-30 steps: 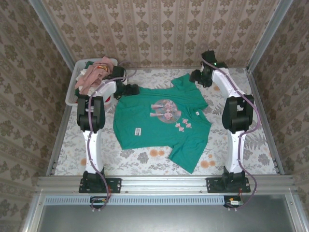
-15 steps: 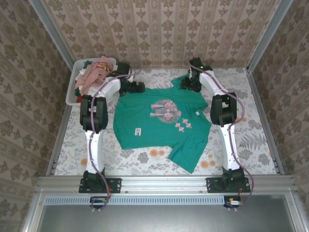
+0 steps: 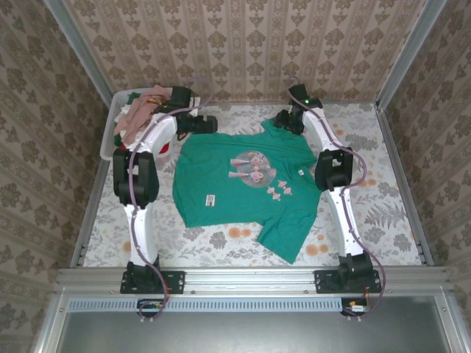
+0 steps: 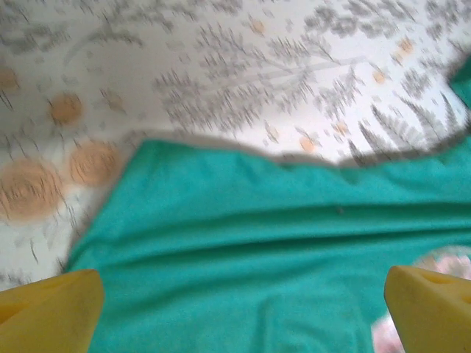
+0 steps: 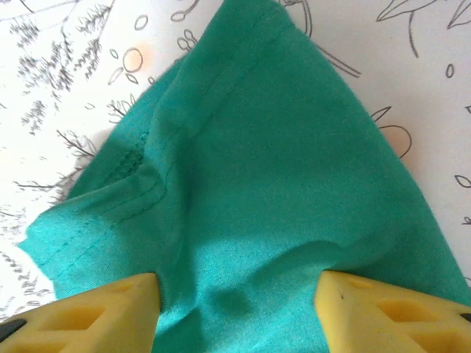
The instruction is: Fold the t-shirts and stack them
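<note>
Teal-green t-shirt (image 3: 243,187) lies spread on the desk (image 3: 383,213). Right tool (image 5: 237,305) released, fingers apart astride the sleeve (image 5: 243,162), cloth bunched between them. Left tool (image 4: 243,298) released wide, shirt edge just beneath it. Other shirts (image 3: 143,110) in tub (image 3: 108,151) left of it.

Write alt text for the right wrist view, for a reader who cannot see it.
The sleeve of a teal-green t-shirt, its hem stitching visible, lies on a white floral-print table cover. At the bottom edge the right gripper stands open, its two yellow fingers on either side of a patch of the cloth.
</note>
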Available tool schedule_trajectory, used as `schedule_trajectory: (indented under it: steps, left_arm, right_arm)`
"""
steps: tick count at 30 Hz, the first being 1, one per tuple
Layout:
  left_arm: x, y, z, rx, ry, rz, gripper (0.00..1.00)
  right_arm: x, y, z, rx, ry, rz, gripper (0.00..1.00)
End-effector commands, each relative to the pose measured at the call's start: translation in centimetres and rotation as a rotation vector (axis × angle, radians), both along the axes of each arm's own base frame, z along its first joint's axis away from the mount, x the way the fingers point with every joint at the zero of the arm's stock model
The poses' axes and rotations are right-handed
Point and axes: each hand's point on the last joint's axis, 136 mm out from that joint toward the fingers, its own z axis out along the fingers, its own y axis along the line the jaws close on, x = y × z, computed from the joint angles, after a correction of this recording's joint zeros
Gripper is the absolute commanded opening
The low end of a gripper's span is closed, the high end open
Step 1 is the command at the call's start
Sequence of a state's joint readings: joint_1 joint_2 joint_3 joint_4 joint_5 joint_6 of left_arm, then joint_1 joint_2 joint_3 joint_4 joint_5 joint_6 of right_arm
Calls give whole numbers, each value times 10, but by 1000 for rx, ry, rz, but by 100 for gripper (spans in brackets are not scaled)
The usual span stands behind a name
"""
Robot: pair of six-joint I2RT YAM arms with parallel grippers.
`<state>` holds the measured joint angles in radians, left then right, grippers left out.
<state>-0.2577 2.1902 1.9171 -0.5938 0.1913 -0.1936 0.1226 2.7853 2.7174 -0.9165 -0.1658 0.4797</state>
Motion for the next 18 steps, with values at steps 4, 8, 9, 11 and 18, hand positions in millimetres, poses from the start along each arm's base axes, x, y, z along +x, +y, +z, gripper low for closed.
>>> schedule_trajectory:
  steps: [4,8,9,11,18]
  left_arm:
    - [19,-2,-53,18,105,-14,100]
    - [28,-6,-58,-5,90,-16,100]
    - [31,-6,-61,-9,92,-18,99]
    - [36,-4,-69,-8,111,-12,99]
    - [57,-13,-100,-36,140,3,96]
  right_arm:
    - [29,-18,9,64,-100,-80,62]
    - [48,-40,20,126,-167,-156,59]
    - [49,-43,25,147,-172,-158,58]
    - [43,-40,42,164,-172,-123,58]
    - [-24,-2,102,-2,-134,93,60]
